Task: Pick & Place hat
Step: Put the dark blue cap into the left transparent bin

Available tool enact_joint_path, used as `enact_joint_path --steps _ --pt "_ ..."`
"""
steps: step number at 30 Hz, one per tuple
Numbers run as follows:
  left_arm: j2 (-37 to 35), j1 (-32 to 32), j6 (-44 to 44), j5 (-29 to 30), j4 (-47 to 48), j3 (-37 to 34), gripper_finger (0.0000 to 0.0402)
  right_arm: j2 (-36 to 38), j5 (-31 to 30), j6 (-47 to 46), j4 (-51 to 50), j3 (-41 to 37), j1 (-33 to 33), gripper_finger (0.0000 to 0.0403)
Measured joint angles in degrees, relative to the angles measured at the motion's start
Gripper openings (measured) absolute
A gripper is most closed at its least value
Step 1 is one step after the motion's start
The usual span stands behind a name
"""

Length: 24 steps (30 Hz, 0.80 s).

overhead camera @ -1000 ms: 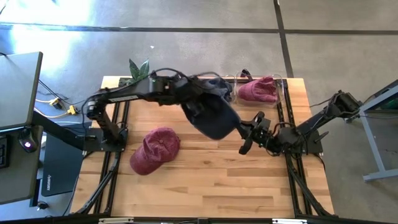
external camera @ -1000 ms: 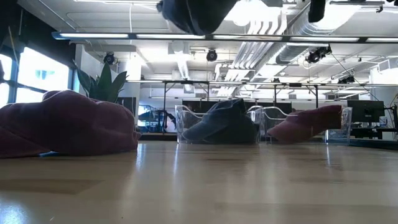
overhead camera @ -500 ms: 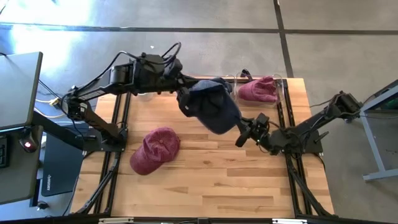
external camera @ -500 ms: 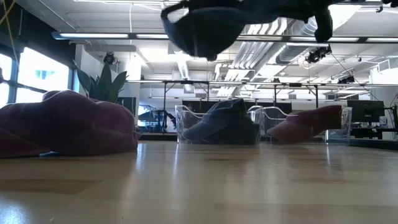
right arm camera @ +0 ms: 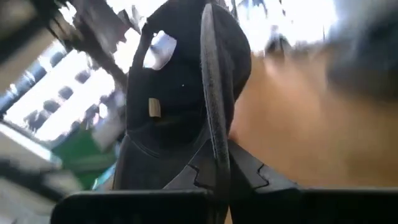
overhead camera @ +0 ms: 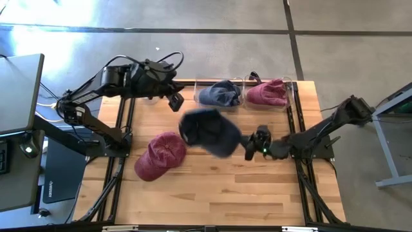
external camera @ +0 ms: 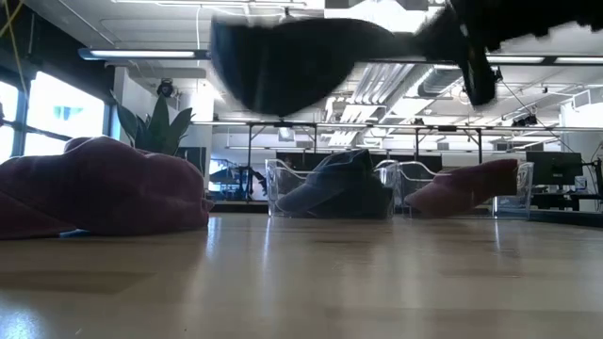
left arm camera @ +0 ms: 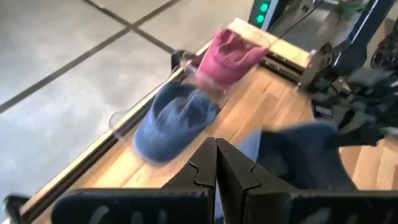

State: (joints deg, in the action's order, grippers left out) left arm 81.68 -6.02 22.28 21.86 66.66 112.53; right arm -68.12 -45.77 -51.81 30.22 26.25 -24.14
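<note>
A dark navy hat (overhead camera: 209, 131) hangs in the air over the middle of the table, held by my right gripper (overhead camera: 249, 146) at the hat's right side. It also shows in the low view (external camera: 283, 61), well above the tabletop. My left gripper (overhead camera: 175, 102) is shut and empty, apart from the hat, near the far left of the table. A maroon hat (overhead camera: 161, 154) lies on the table at the left. Two clear bins at the far edge hold a blue hat (overhead camera: 219, 94) and a maroon hat (overhead camera: 268, 94). My right gripper pinches the dark hat's thin rim edge (right arm camera: 214, 134) between its two fingers. The fingers come about level from the table's right side. The hat is lifted clear of the table and reaches out from the fingers toward the left, its inside with labels (right arm camera: 163, 46) facing the wrist camera.
The clear bins (overhead camera: 291, 96) stand along the far edge, right of centre. A green plant (overhead camera: 143, 71) stands at the far left corner. Bare wood (overhead camera: 219, 187) lies across the near half of the table. Black arm frames run along both sides.
My left gripper has drawn back from the dark hat toward the table's far left. The hat, earlier spanning both arms higher up, has come down and swung toward the left, and now hangs from my right gripper alone, clear of the table.
</note>
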Motion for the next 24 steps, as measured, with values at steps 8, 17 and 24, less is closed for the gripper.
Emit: enact_joint_path --steps 8,17,24 --pt "1.4 0.0 0.7 -4.9 7.3 0.0 0.0001 -0.9 18.7 -23.2 -5.9 -10.2 1.3 0.0007" --pt "5.3 0.0 -1.7 -7.7 8.1 -0.2 0.0001 0.9 65.1 -14.2 -10.8 -10.8 14.6 0.0014" --pt "9.0 0.2 -2.6 -12.9 5.4 0.2 0.0001 0.3 72.3 16.4 -28.5 -1.2 28.1 0.0020"
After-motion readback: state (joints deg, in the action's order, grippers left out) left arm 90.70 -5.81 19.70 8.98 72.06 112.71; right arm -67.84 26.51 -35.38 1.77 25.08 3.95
